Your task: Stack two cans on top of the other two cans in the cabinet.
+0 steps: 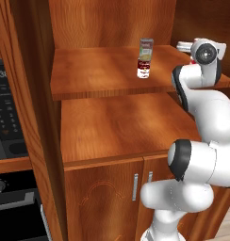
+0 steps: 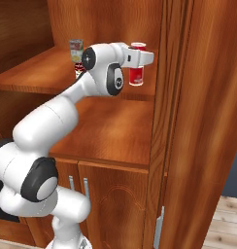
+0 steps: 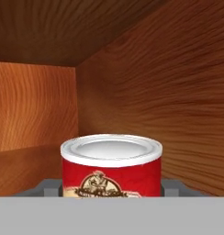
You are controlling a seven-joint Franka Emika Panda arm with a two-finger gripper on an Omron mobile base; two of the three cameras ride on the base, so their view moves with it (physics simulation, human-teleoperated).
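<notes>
Our gripper [image 2: 138, 57] reaches in over the upper shelf [image 1: 98, 73] of the cabinet [image 1: 117, 127], at its right end. In the hand view a grey finger [image 3: 50, 187] stands just beside each flank of a red can with a white rim [image 3: 111, 165]; we cannot tell whether the fingers press the can or stand slightly off it, so the grip is unclear to us. The can's label carries a small yellowish figure emblem; any lettering on it is too blurred for us to read.

In the right base view that red can [image 2: 136, 73] sits under the hand, apparently on top of another can, though the hand hides the join.

Well to the left on the same shelf, the pale grey-green can [image 1: 146, 49] stands upright on the red-over-white can [image 1: 143, 68]. Their labels are too small to read.

Below the shelf lie a broad wooden board [image 1: 121, 124] and two doors with slim metal handles [image 1: 135, 187]. A black oven [image 1: 11, 122] stands left of the cabinet.
</notes>
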